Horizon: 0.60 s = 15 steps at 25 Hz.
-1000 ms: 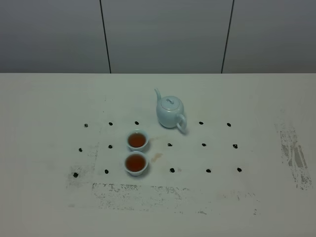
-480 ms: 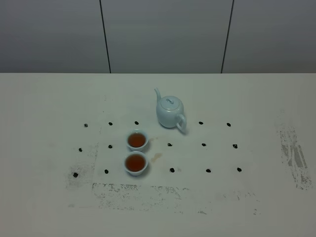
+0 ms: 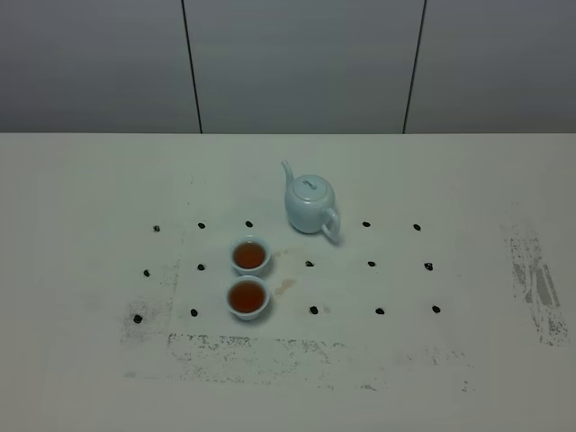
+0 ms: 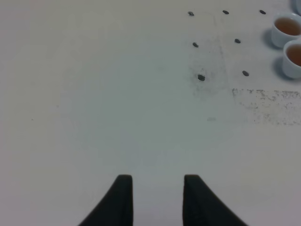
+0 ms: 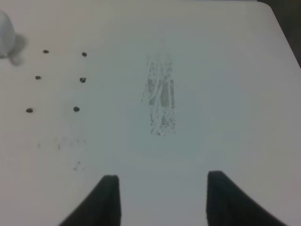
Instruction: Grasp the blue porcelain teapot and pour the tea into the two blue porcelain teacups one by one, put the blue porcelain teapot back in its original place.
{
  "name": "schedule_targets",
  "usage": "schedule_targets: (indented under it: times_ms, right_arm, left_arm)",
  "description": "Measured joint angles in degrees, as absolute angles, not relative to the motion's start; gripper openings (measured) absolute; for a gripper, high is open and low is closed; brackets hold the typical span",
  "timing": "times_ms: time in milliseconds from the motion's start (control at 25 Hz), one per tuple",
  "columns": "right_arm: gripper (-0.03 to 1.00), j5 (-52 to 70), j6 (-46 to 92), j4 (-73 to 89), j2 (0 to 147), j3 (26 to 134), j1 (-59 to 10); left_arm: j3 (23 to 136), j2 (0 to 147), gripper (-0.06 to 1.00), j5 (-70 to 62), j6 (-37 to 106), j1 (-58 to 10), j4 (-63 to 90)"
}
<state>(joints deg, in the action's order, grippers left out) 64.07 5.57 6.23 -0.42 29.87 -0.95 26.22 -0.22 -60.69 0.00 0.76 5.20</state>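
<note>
Glossy pale-blue round teapot (image 3: 310, 203) upright at frame centre on matte white table (image 3: 90, 198), spout pointing upper left, loop handle lower right. Left gripper (image 4: 155, 190) jaws narrow; right gripper (image 5: 162, 190) jaws wide, both holding nothing.

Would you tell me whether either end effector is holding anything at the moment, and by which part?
Nothing is held: the left end effector and right end effector both hover over bare white table.
</note>
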Motion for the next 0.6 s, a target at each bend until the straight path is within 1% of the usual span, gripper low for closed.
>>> schedule_targets:
  times_ms: [600]
  right_arm:
    - [0.4,64.1,5.6,6.2,-0.4,29.9,-1.0]
  left_arm:
    - [26.2,-0.2,0.29,-60.7,0.0,0.8,5.2]
